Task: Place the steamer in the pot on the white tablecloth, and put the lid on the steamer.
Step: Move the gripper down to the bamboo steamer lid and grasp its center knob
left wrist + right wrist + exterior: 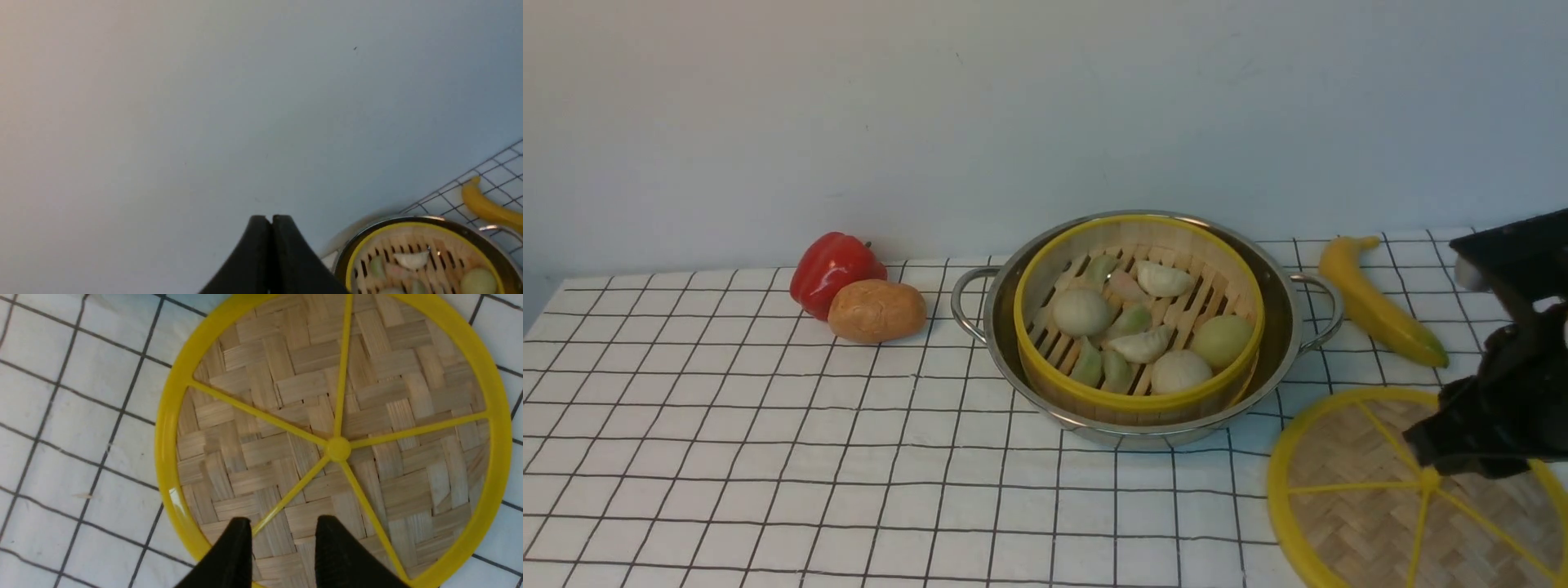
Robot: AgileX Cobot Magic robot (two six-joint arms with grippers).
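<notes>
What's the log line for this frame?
steamer: in pot, uncovered | lid: on tablecloth | right jaws: open over lid | left jaws: shut, empty | next: grasp lid

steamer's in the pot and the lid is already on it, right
No. The steamer does sit in the pot, but the lid is off it, lying on the white tablecloth beside the pot, beneath the right gripper. The front view shows it.
</notes>
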